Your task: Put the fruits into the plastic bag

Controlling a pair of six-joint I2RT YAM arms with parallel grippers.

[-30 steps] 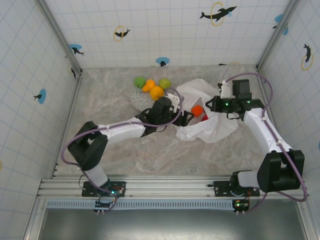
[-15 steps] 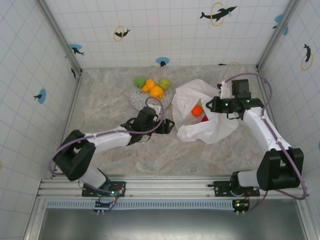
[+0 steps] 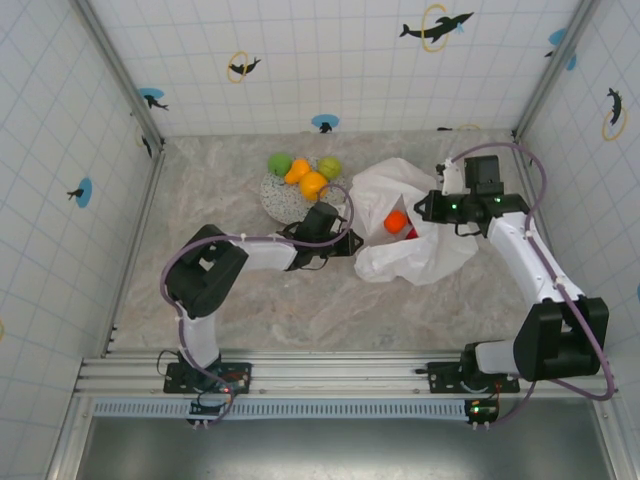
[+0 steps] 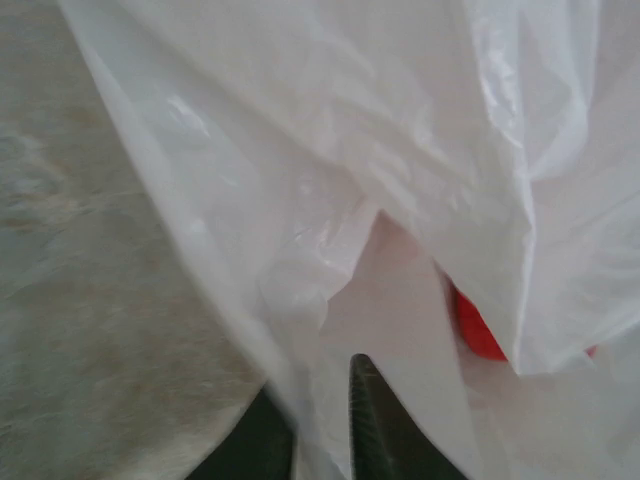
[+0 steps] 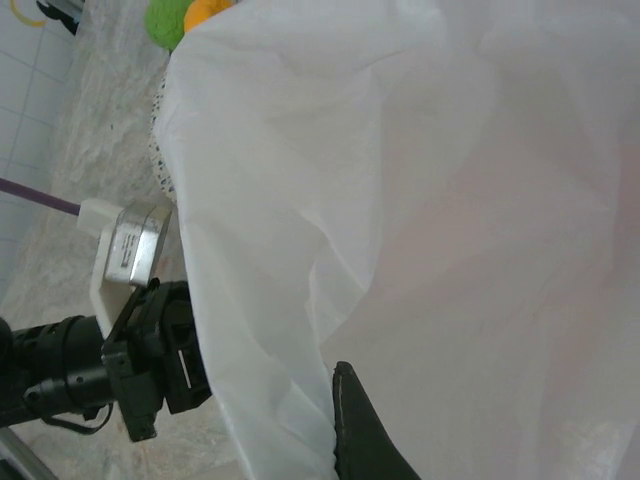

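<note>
Handling the plastic bag calls for care, I judge: it is thin, crinkled film, nearly weightless, limp and slippery, so it will sag shut wherever it is not held and could tear under a hard pull; the rim of the mouth or a loop handle is the place to grip, with a doubled fold between the pads rather than a single layer. It lies on the desk right of centre, mouth turned toward the left arm, with an orange fruit and a red fruit inside. The toy fruits look light, firm and smooth, likely to roll, best taken across the middle; a green one, a small orange one, a yellow-orange one and a second green one sit on the grey speckled plate, just left of the bag. The left pincer is at the bag's left rim, its dark fingers drawn close with a fold of film running between them, pinching that fold as far as the wrist view shows. The right pincer is pressed together at the bag's far right rim, the film draped over it and apparently nipped there, holding that side up
</note>
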